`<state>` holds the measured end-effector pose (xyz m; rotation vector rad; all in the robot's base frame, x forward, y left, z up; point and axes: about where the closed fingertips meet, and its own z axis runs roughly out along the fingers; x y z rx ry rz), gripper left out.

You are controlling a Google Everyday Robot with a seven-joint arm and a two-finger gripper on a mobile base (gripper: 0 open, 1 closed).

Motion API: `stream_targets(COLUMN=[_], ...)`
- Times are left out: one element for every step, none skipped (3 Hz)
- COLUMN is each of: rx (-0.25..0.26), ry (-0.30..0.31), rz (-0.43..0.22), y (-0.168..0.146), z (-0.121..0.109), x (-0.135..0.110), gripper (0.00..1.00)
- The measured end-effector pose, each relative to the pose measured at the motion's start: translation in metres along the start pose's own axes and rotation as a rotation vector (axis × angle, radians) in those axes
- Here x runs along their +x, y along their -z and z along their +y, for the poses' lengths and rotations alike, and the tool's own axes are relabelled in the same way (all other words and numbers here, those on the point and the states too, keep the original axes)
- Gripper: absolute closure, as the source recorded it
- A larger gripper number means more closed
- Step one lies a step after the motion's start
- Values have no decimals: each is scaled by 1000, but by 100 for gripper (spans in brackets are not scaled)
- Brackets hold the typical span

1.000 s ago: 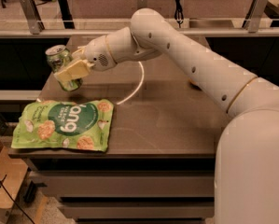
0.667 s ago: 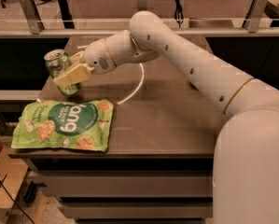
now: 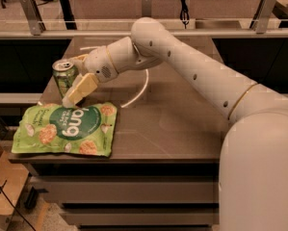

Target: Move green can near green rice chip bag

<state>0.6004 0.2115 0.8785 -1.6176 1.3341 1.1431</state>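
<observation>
The green can (image 3: 62, 75) stands upright at the left end of the table, right at the far edge of the green rice chip bag (image 3: 61, 131), which lies flat at the table's front left corner. My gripper (image 3: 71, 84) is open at the can. One cream finger (image 3: 82, 88) crosses the can's lower right side, with its tip over the bag's top edge. The other finger is mostly hidden behind the can. My arm reaches in from the right.
The dark table (image 3: 182, 124) has a white cable loop (image 3: 142, 88) lying behind my wrist. A metal rail (image 3: 206, 32) runs along the back. A wooden box (image 3: 4, 186) stands on the floor at the lower left, below the table edge.
My gripper has set the green can down at the bag's far edge and opened. The bag has not moved.
</observation>
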Motion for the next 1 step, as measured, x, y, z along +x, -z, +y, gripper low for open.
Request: stream_targets(rx=[0], ry=[1], rz=[0], y=[0], z=[0], x=[0], gripper=[0])
